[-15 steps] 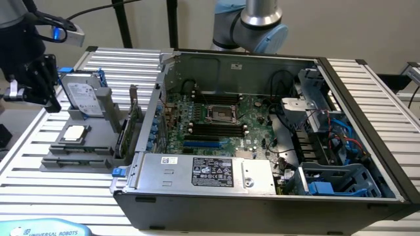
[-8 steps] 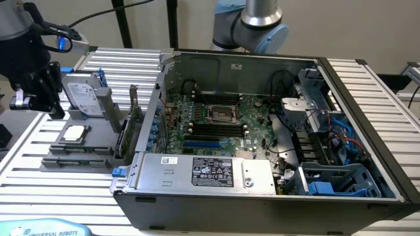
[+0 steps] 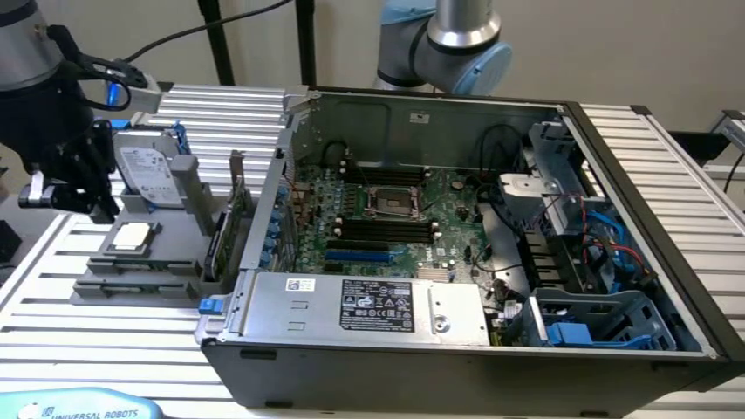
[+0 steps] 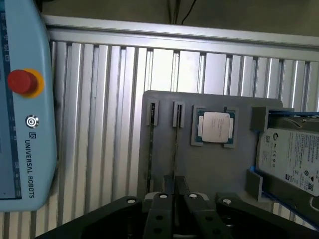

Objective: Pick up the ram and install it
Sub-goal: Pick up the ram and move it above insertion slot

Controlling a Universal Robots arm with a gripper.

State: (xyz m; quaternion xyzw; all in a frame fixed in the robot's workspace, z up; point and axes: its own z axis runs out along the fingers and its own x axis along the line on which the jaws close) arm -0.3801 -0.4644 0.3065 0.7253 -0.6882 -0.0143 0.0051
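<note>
Gripper (image 3: 72,188) (image 4: 174,185): black, angular, bolted links. I see it hanging above the holder (image 3: 128,284) (image 4: 209,174), well clear of it. The pincer is almost closed, and I see nothing carried in it.

Holder: a flat grey matt block with moulded pockets and two narrow slots, lying on the table (image 3: 93,332) (image 4: 99,99), which is made of ribbed, bright aluminium profiles.

Ram (image 4: 175,149): in the wrist view I read it as the thin dark line standing on edge in the slot nearer the CPU (image 3: 132,234) (image 4: 216,127). The gripper lines up with this slot. I cannot make out the chips from this angle.

CPU: a square chip with a pale metal cap, seated flat in its pocket.

Card (image 3: 239,218): a larger green board with a metal bracket, upright at the holder's end nearest the case (image 3: 466,367).

Drive (image 3: 149,175) (image 4: 291,154): a silver slab with a white label in a blue frame, upright at the holder's other end, beyond the CPU.

Case: a dark steel box lying open, at the exterior view's right of the holder. Inside it are a green motherboard (image 3: 460,196), long black slots (image 3: 379,231) beside the socket, and looped cables.

Pendant (image 3: 70,406) (image 4: 27,124): a pale blue smooth shell with a round red button (image 4: 22,82).
</note>
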